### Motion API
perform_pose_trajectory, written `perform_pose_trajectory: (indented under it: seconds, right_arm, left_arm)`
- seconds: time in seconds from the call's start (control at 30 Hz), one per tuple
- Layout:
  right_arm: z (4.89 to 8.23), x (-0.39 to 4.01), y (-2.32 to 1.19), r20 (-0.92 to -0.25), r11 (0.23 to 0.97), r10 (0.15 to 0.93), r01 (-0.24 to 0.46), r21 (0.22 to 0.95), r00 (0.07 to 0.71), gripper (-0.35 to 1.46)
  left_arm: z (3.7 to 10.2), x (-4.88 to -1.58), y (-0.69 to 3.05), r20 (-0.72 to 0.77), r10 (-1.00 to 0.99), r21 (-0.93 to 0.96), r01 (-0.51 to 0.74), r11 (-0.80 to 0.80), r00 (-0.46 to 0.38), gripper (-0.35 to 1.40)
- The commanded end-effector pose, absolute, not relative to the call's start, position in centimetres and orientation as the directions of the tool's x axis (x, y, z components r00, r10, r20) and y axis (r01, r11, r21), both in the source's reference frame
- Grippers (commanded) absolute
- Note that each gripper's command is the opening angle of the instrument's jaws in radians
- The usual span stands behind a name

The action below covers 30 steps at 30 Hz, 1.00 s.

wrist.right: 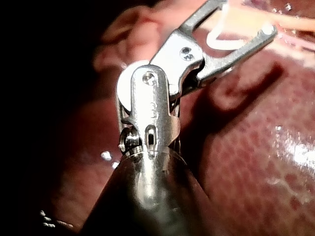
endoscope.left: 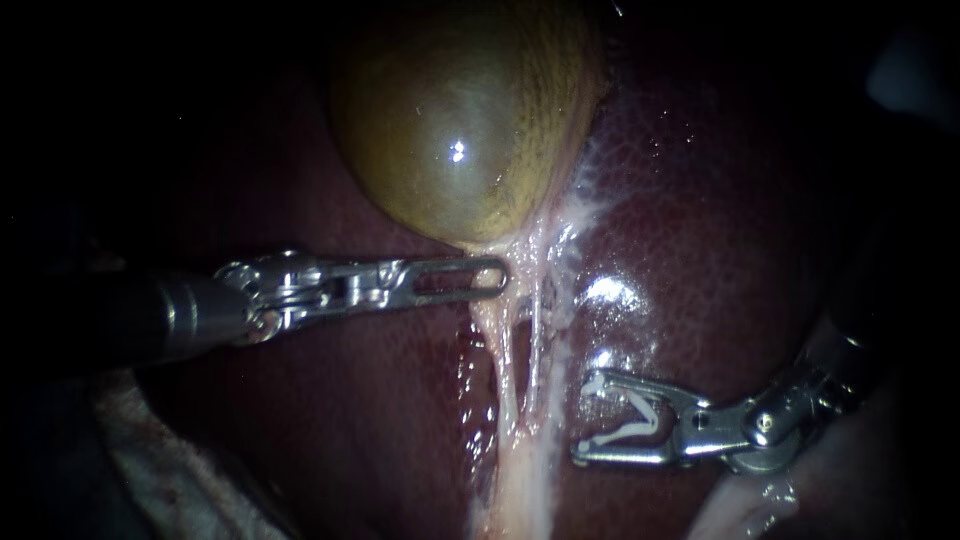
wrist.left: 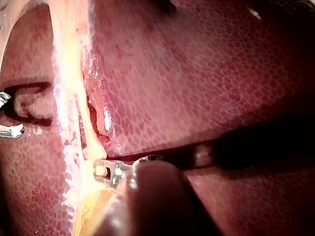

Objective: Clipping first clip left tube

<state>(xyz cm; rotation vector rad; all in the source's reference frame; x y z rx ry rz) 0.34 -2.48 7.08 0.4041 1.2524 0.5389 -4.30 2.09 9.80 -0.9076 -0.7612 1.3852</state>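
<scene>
My right instrument [endoscope.left: 585, 418] has its pincer spread wide, pinching a white clip [endoscope.left: 625, 432] between both tips. Its mouth faces the tubes from just beside them. The left tube [endoscope.left: 503, 375] lies beyond the right tube [endoscope.left: 545, 360], outside the pincer. My left instrument [endoscope.left: 500, 278] has its pincer pressed together, tip against pale tissue under the gallbladder [endoscope.left: 460, 120].

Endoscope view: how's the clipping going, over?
Left instrument tip at neck of yellow-green rounded gallbladder. Right instrument holds white V-shaped clip, short of pale left tube. Right tube between.
</scene>
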Motion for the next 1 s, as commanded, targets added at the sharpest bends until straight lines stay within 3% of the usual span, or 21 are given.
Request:
perform_pose_trajectory:
  seconds: [0.03,1.0]
  right_arm:
    - [7.08,0.34,-2.48,-0.779,0.809,0.588,-0.162,0.565,0.217,0.57]
    - [7.10,0.37,-2.46,-0.779,0.808,0.589,-0.165,0.565,0.216,0.57]
  left_arm:
    - [9.80,-4.30,2.10,-0.068,0.996,-0.879,-0.477,-0.031,0.060,-0.35]
    - [9.17,-4.29,1.94,-0.091,0.995,-0.884,-0.464,-0.058,0.050,-0.35]
